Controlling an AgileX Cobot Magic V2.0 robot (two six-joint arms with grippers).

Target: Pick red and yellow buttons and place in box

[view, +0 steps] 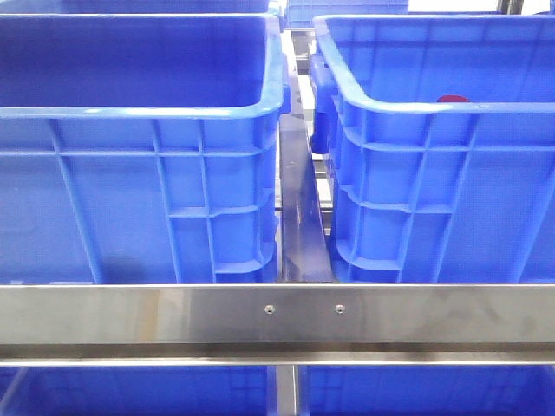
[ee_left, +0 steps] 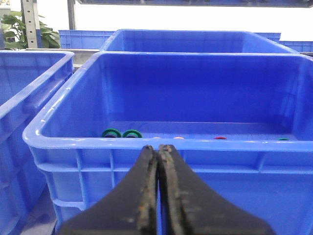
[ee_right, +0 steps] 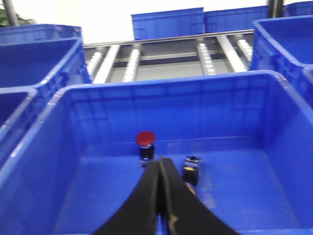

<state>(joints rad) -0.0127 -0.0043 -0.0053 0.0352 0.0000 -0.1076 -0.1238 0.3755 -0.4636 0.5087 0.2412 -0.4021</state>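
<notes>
Front view: two blue crates sit side by side behind a steel rail [view: 277,314]; a red button [view: 453,99] peeks over the right crate [view: 434,199] rim.

Left wrist view: the left gripper [ee_left: 159,161] is clenched, empty, outside a crate [ee_left: 171,161] holding green rings [ee_left: 122,133].

Right wrist view: the right gripper [ee_right: 161,181] is clenched, empty, above the crate floor; roller conveyor [ee_right: 166,58] beyond.

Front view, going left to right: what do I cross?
Left crate → dark gap strip → right crate, a red button peeking over its near rim.
</notes>
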